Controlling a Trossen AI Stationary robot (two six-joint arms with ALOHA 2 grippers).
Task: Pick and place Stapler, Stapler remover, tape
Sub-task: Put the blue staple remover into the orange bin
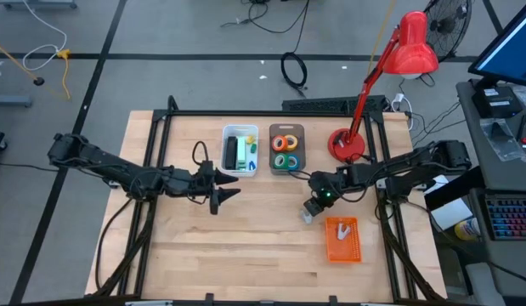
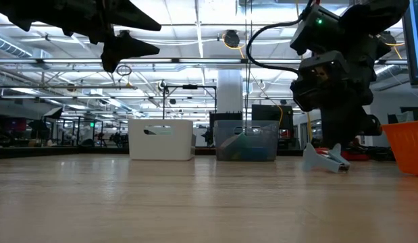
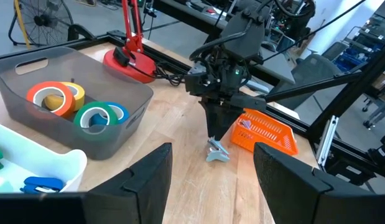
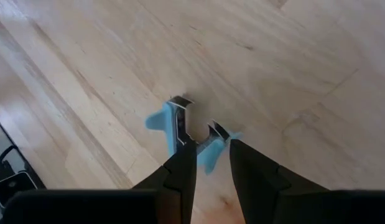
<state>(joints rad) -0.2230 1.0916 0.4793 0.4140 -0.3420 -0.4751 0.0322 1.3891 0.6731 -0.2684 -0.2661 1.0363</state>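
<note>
A light-blue staple remover [image 4: 180, 121] with metal jaws lies on the wooden table right of centre [image 1: 307, 217]. My right gripper [image 1: 313, 206] stands over it, pointing down, fingers nearly together on it. Orange [image 3: 48, 96], yellow [image 3: 78, 93], green [image 3: 92, 116] and blue [image 3: 119, 112] tape rolls lie flat in a grey bin [image 1: 286, 134]. A white bin [image 1: 240, 130] beside it holds a dark-and-green stapler [image 1: 232, 153] and small blue and green pieces. My left gripper [image 1: 223, 192] hangs open in the air left of centre, touching nothing. My right gripper pinches the staple remover between its two fingers [image 4: 183, 163] at the blue part [image 4: 208, 149] near its middle, coming from above and pointing down. The remover rests on the table, tilted [image 2: 323, 158].
An orange mesh basket [image 1: 342, 249] with a white object inside sits near the right gripper, toward the near edge. A red desk lamp [image 1: 347, 144] stands at the far right of the table. Bare wood lies between the arms and toward the near edge.
</note>
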